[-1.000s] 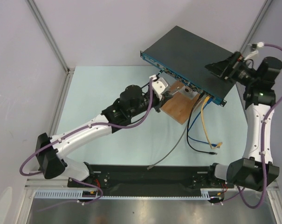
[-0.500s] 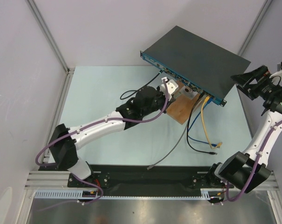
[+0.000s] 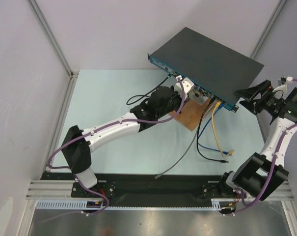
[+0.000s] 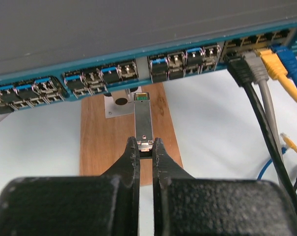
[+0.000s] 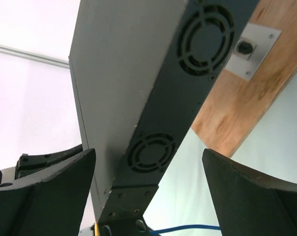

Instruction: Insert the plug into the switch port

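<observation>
We see the left claw pinching the rear end of the plug, a slim silver module that points at the switch. The plug's tip sits just short of the narrow blue front face, below the gap between two clusters of ports, and is in none of them. A wooden board lies on the pale desk and runs under the switch's front edge, with a small metal bracket fixed to it just beside the plug's tip. At the right end of the face a black cable, a grey cable, a yellow cable and a blue cable are plugged in side by side. The right claw is spread wide just beside the switch's right end and holds nothing. Its wrist view shows the side panel with round fan grilles between the fingers, and we cannot tell whether either finger touches it.
</observation>
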You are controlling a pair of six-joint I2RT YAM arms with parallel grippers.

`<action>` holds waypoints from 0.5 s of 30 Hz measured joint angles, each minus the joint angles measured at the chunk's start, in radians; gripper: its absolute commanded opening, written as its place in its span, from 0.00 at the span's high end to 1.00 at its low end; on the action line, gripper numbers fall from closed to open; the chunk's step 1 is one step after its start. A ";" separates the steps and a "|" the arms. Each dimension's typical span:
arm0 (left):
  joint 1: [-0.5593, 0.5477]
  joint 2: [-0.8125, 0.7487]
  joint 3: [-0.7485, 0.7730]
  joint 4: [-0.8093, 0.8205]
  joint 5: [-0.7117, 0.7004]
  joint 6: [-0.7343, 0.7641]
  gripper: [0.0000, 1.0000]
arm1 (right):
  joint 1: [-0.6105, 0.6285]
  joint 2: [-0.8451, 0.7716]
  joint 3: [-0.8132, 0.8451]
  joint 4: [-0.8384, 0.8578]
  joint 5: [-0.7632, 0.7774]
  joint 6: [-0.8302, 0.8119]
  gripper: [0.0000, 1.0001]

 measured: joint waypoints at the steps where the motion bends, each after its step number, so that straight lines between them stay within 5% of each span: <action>1: 0.000 0.006 0.008 0.002 -0.002 -0.002 1.00 | 0.004 0.002 -0.016 0.019 -0.008 0.016 0.08; 4: 0.000 0.021 0.027 0.004 -0.011 -0.006 1.00 | 0.019 0.008 -0.054 0.072 -0.026 0.062 0.14; 15: 0.000 0.048 0.073 -0.012 -0.064 -0.019 1.00 | 0.032 0.021 -0.080 0.165 -0.082 0.175 0.72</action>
